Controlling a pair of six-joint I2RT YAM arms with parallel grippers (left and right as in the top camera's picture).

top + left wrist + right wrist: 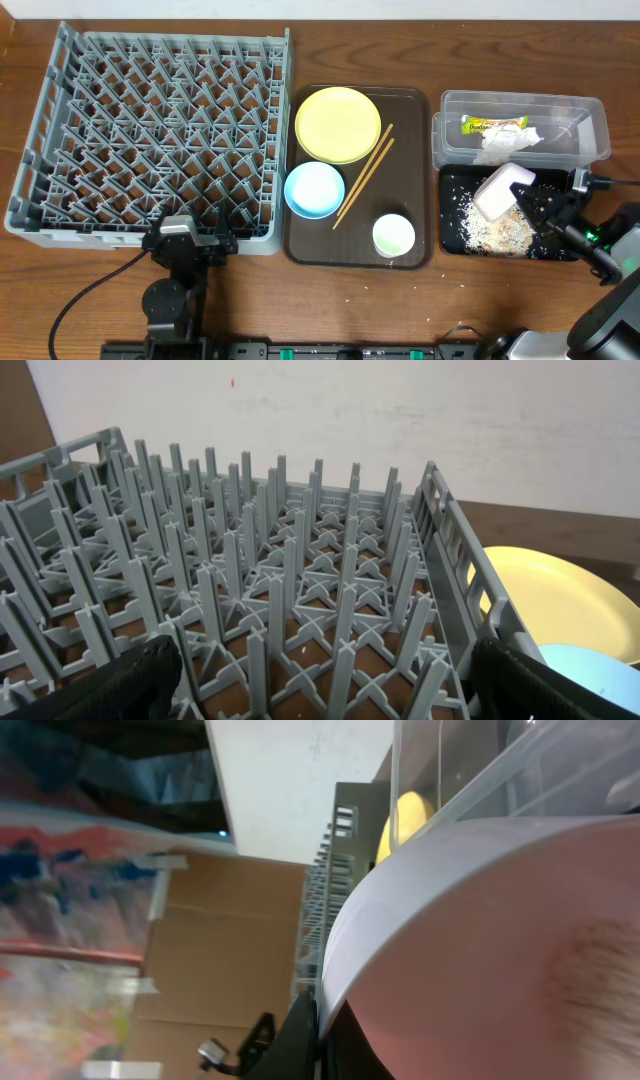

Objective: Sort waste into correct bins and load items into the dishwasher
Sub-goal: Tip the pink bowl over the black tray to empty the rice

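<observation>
White bowl (503, 190): off the table (330, 310), tipped up on edge over the black tray (450, 180). The right pincer (528, 200) is pressed together on its rim. The wrist view shows a smooth, glossy curve of bowl wall filling the right part of the frame, with one dark finger at its lower edge. From above I cannot tell which way the mouth faces.

Key relation: the bowl hangs just left of the right pincer, toward the rack side. The rack (150, 130) is well apart, at the far left across the brown tray (330, 245). The right arm has the bowl. The left arm is much nearer the rack, so my read is that the next carry means a long reach leftward over the dishes.

Under the bowl:
- Loose rice (497, 233), grainy and white, is heaped on the glossy black tray, with stray grains around it.
- The clear tub (575, 110) just behind holds a green-yellow wrapper (492, 125) and a crumpled napkin (507, 143).

On the brown tray:
- flat yellow plate (338, 124)
- round blue bowl (314, 189)
- small pale cup (393, 235)
- wooden chopsticks (363, 176), long axis running diagonally from near-left to far-right

The rack is grey plastic with a peg lattice and has no dishes in it. The left pincer (188, 240) is at its near edge, spread wide and holding nothing.
</observation>
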